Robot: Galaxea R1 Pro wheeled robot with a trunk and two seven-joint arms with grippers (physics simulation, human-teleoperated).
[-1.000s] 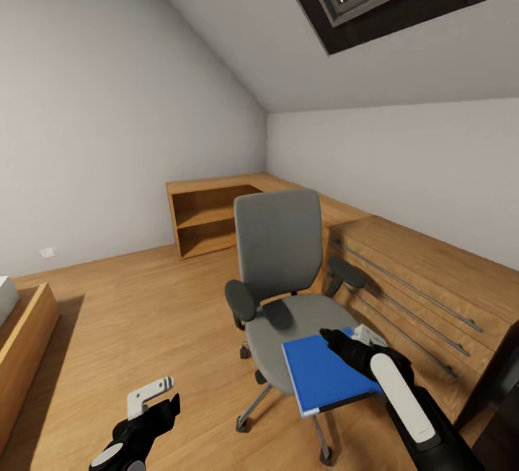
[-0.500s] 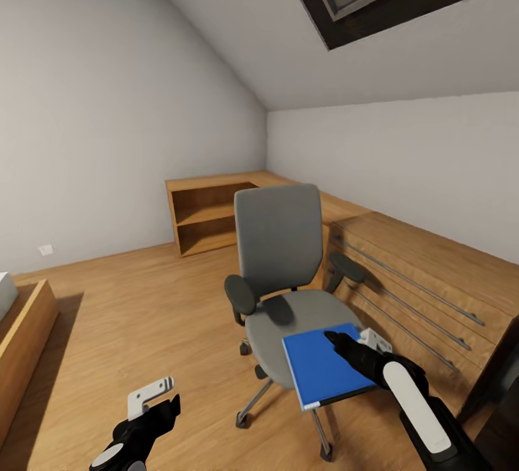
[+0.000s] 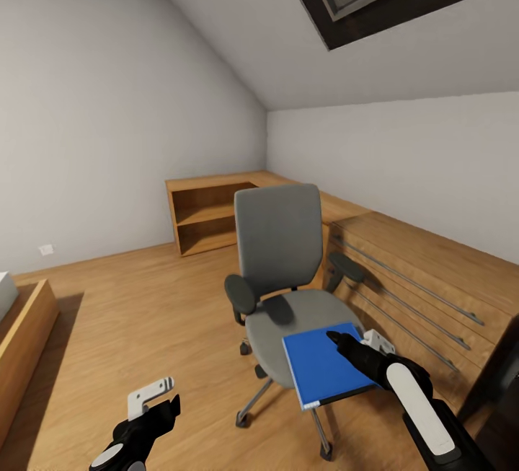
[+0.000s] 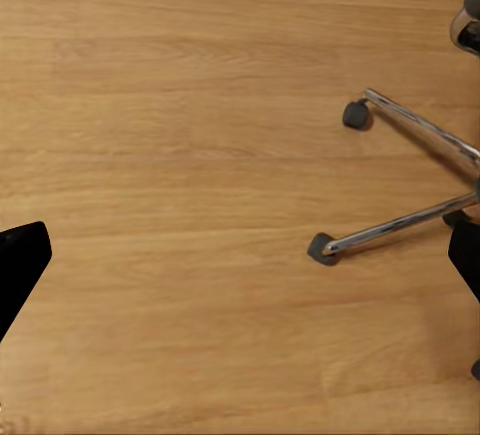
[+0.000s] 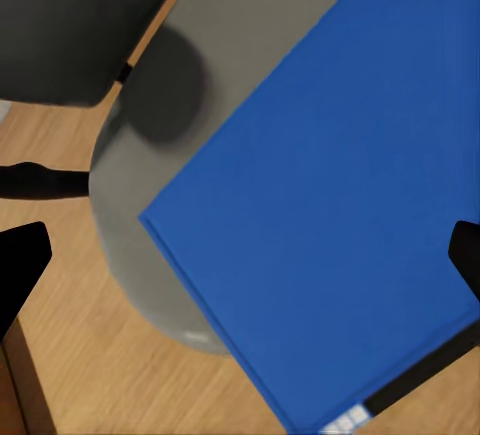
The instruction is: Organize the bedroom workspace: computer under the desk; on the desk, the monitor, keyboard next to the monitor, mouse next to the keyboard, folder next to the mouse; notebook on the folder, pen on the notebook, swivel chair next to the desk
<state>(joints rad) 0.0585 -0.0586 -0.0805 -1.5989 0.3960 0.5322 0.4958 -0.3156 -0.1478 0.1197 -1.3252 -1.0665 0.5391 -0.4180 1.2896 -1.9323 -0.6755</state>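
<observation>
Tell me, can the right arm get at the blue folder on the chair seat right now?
Probably yes. The right gripper hangs open right over the folder, which lies flat on the swivel chair seat, its front edge overhanging, with nothing between them.

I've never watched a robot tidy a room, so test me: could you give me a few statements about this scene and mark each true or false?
1. The folder is bright blue and lies on the seat of the swivel chair. True.
2. The folder sits wholly inside the seat. False: its near corner overhangs the seat's front edge.
3. The right gripper is over the folder, its fingers apart. True; the right wrist view shows a dark fingertip at each side with the folder between.
4. The left gripper is holding the chair's armrest. False: it hangs low over the wooden floor, beside the chair's metal base.
5. The chair's backrest is red. False: it is grey.
</observation>
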